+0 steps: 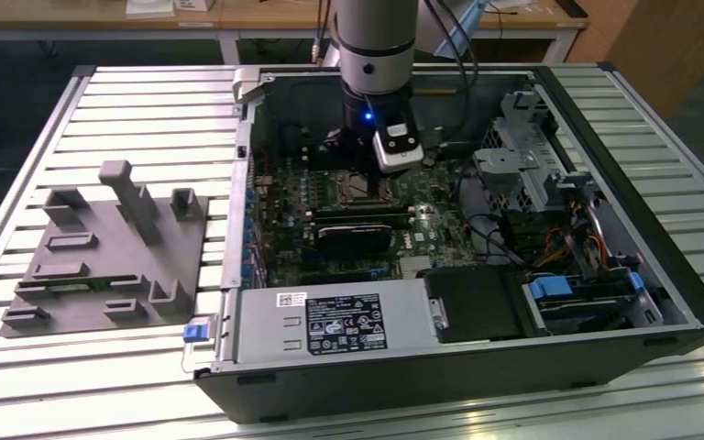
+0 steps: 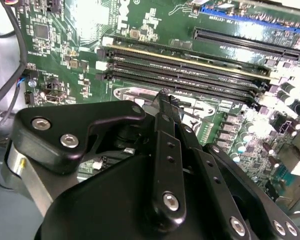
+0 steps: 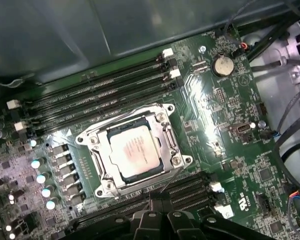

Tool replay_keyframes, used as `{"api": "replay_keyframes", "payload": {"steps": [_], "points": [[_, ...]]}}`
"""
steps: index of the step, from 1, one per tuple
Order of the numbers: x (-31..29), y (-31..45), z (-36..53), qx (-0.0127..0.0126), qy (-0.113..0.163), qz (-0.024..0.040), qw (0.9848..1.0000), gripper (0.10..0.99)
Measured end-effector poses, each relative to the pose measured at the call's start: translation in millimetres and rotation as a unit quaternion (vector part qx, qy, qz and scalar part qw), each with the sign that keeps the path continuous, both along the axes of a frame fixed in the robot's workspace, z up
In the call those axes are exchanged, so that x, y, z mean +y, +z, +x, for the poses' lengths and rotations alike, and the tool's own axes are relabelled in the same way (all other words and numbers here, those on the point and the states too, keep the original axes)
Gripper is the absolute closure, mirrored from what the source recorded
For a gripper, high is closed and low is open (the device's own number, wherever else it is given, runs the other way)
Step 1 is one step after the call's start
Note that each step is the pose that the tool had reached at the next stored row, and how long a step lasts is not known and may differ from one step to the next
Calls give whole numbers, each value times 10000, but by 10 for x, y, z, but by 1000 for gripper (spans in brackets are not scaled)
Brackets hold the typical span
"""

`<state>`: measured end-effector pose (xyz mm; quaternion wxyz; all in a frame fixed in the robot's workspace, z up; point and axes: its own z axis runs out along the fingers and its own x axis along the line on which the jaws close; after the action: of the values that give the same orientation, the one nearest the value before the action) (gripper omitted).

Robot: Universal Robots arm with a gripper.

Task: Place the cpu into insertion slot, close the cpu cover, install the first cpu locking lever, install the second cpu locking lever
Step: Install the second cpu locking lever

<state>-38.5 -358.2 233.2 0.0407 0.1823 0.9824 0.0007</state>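
Observation:
The cpu (image 3: 134,150), a pale silver square, lies in the insertion slot (image 3: 90,139) on the green motherboard. The silver cpu cover (image 3: 166,145) lies flat around it as a frame. A thin metal lever (image 3: 166,184) runs from the slot's corner toward my gripper (image 3: 152,204), whose black fingers meet just beside the slot. In the second wrist view the gripper (image 2: 165,97) looks shut, its tips right at the slot's rim (image 2: 132,92). In the exterior view the gripper (image 1: 355,165) hangs inside the open case just above the insertion slot (image 1: 355,189).
Long black memory slots (image 3: 95,95) flank the socket on two sides. A black card (image 1: 352,240), the power supply (image 1: 327,323), a drive cage (image 1: 523,174) and cables (image 1: 572,247) crowd the case. A grey fixture (image 1: 107,247) sits on the slatted table at the exterior view's left.

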Motion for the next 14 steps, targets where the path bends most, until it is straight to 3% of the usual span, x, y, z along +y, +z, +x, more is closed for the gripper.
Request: {"api": "replay_keyframes", "payload": {"steps": [6,14], "points": [[-10,-5,-3,0,286,-1,9996,980],[-21,-18,-19,0,701,-1,9975,980]]}}
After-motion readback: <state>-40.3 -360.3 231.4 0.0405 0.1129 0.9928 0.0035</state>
